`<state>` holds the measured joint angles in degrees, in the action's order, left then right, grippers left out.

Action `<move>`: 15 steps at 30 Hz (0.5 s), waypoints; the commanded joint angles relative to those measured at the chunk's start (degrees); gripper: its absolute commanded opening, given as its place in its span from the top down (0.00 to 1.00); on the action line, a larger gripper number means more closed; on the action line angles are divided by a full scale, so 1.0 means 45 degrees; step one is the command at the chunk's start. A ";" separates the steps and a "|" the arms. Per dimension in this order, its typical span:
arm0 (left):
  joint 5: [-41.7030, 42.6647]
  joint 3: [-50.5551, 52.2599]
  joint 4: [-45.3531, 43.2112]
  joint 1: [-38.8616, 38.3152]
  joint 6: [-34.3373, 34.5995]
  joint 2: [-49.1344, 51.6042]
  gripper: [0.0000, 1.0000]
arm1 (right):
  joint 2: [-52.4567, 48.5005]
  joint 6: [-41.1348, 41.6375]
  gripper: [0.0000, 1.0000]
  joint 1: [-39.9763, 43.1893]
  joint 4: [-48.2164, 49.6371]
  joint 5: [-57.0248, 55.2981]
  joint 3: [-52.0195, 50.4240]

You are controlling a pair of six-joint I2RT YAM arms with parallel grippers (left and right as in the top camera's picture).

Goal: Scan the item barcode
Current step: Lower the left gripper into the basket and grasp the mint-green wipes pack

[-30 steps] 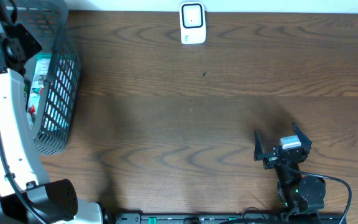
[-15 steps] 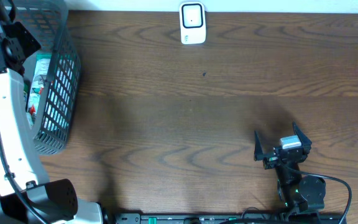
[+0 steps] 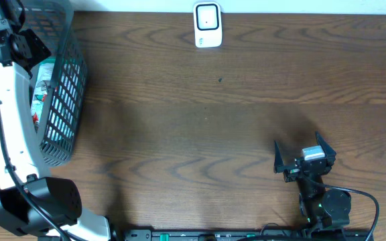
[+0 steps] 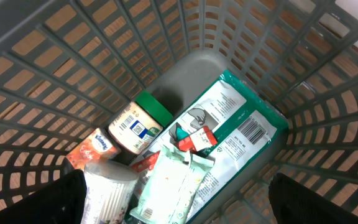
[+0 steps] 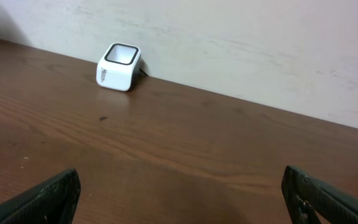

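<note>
Plainly the bench [image 3: 213, 120] carries a grey basket [image 3: 62, 100] at its far left corner, holding a green-and-white pouch [image 4: 241, 124] lying diagonally, barcode up, beside a green-lidded jar [image 4: 138, 124]. Directly above hangs the left gripper [image 4: 179, 205], jaws apart and empty, by far the nearer arm. The right gripper [image 3: 303, 154], also spread, waits near the front edge. The scanner [image 3: 207, 25] sits mid far edge.
</note>
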<state>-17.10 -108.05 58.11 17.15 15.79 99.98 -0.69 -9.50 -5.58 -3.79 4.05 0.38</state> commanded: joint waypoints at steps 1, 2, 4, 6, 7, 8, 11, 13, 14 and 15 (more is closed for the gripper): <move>-0.0223 0.0214 0.0019 0.0044 -0.0160 0.0005 0.10 | 0.0068 0.0000 0.01 -0.0083 -0.0053 -0.0029 -0.0015; -0.0223 0.0238 0.0024 0.0044 -0.0160 0.0010 0.10 | 0.0068 0.0000 0.01 -0.0083 -0.0053 -0.0029 -0.0015; -0.0219 0.0248 0.0019 0.0044 -0.0160 0.0068 0.10 | 0.0068 0.0000 0.01 -0.0083 -0.0053 -0.0029 -0.0015; -0.0219 0.0248 -0.0024 0.0044 -0.0160 0.0146 0.10 | 0.0068 0.0000 0.01 -0.0083 -0.0053 -0.0029 -0.0015; -0.0219 0.0248 -0.0044 0.0044 -0.0155 0.0180 0.09 | 0.0068 0.0000 0.01 -0.0083 -0.0053 -0.0029 -0.0015; -0.0219 0.0248 -0.0049 0.0044 -0.0155 0.0204 0.07 | 0.0068 0.0000 0.01 -0.0083 -0.0053 -0.0029 -0.0015; -0.0223 0.0248 -0.0044 0.0044 -0.0160 0.0316 0.07 | 0.0068 0.0000 0.01 -0.0083 -0.0053 -0.0029 -0.0015; -0.0223 0.0248 -0.0053 0.0044 -0.0160 0.0418 0.07 | 0.0068 0.0000 0.01 -0.0083 -0.0053 -0.0029 -0.0015; -0.0223 0.0248 -0.0058 0.0044 -0.0160 0.0457 0.07 | 0.0068 0.0000 0.01 -0.0083 -0.0053 -0.0029 -0.0015; -0.0223 0.0248 -0.0078 0.0044 -0.0160 0.0495 0.07 | 0.0068 0.0000 0.01 -0.0083 -0.0053 -0.0029 -0.0015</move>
<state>-17.10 -107.68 57.98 17.15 15.57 100.88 -0.69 -9.50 -5.58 -3.81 4.05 0.38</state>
